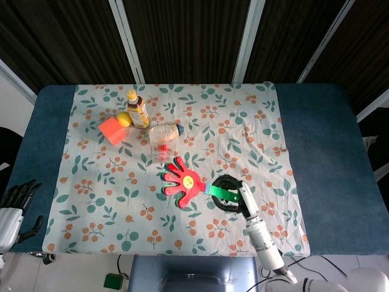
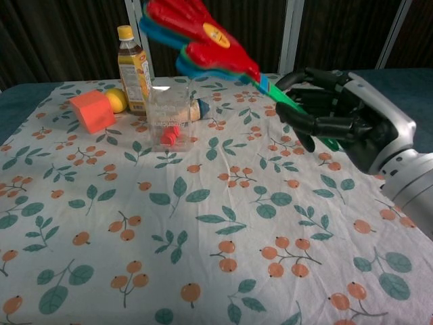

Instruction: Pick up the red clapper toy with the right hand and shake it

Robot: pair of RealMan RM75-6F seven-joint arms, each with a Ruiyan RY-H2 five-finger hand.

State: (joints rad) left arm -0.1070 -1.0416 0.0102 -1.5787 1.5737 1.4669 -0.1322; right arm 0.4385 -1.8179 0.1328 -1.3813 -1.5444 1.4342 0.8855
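Note:
The red clapper toy (image 1: 183,182) (image 2: 196,32) is shaped like a red hand with a yellow face and has a green handle. My right hand (image 1: 230,193) (image 2: 338,115) grips that handle and holds the toy well above the cloth, its red end pointing up and to the left. In the chest view the toy rises in front of the dark curtain. My left hand (image 1: 14,204) rests at the table's near left corner, holding nothing, its fingers apart; the chest view does not show it.
At the back left of the floral cloth (image 1: 249,134) stand a drink bottle (image 1: 137,109) (image 2: 132,69), an orange block (image 1: 112,130) (image 2: 93,111), a yellow ball (image 1: 123,118), and a clear container (image 1: 161,143) (image 2: 169,115) with red pieces. Blue table (image 1: 322,158) borders the cloth.

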